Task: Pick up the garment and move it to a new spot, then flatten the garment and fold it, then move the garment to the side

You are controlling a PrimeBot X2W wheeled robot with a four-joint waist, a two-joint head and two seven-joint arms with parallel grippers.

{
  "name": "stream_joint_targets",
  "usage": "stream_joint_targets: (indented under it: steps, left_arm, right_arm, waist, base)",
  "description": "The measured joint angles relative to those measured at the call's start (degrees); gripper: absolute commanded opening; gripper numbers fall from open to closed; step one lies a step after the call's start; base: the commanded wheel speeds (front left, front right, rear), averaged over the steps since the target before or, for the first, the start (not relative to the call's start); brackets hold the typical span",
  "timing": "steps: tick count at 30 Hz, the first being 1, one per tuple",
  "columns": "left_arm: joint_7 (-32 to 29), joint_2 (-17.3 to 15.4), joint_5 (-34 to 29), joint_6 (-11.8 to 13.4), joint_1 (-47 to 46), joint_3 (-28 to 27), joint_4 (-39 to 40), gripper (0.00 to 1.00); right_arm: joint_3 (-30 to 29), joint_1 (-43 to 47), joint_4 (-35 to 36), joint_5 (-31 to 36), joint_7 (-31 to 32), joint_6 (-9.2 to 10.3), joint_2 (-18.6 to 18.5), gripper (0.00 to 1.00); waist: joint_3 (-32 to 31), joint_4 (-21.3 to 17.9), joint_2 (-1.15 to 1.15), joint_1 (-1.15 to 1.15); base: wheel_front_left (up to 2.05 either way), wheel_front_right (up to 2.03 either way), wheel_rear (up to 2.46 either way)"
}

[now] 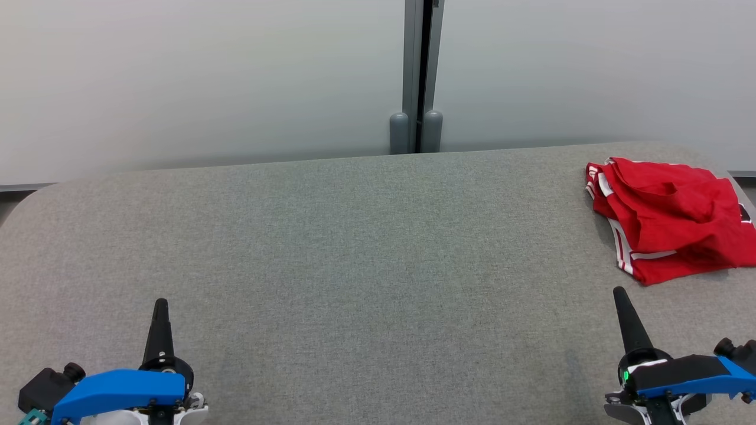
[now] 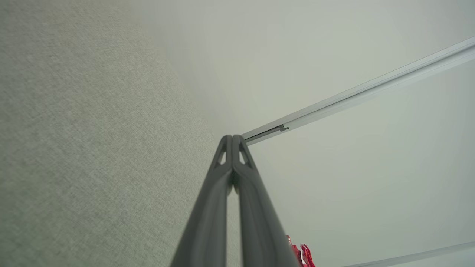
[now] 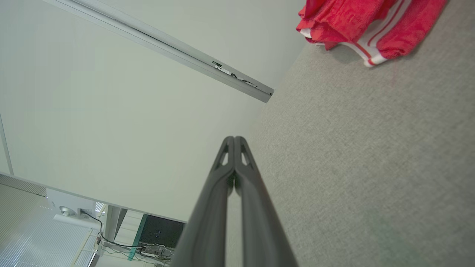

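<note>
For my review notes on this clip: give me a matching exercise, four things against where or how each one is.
Things:
1. garment
2. left hand
3. right hand
4. post

Places or states:
A. upright behind the far edge of the table
B. shut, at the head view's lower left
C. red, bunched at the table's far right
D. shut, at the lower right, close to the red cloth

Pairs: 1-C, 2-B, 3-D, 4-A
</note>
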State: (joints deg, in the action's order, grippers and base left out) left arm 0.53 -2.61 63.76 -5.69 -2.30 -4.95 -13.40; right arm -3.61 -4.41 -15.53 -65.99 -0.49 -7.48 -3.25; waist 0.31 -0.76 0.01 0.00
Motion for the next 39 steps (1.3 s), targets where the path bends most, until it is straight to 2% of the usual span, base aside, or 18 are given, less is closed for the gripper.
stream_joint_targets:
  steps: [39]
  left_arm:
    - [-5.0, -0.1, 20.2, -1.1, -2.6, -1.1, -0.5, 0.00]
  right_arm:
    - [-2.1, -1.1, 1.0, -18.5, 5.0, 0.00, 0.2, 0.00]
  waist:
    - [-0.1, 0.5, 0.00, 0.00]
  base:
    - [0.00, 0.00, 0.00]
